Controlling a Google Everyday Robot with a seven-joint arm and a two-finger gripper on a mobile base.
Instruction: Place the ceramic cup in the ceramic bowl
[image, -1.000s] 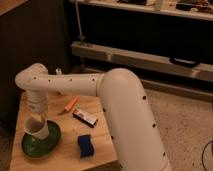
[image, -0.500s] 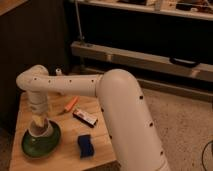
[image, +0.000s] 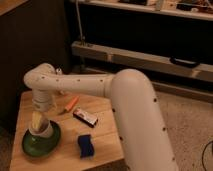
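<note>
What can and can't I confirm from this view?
- Gripper: it hangs over the bowl, open and in plain view.
- Cup: its side, rim and part of its inside show; whether its base touches the bowl is too blurred to tell.
- Bowl's inside: partly covered by the cup.
- Table: its near left corner is cut off by the frame's bottom edge.

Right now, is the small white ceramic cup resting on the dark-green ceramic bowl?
Touching: the camera view shows the cup sitting inside the bowl, claw directly above it.
</note>
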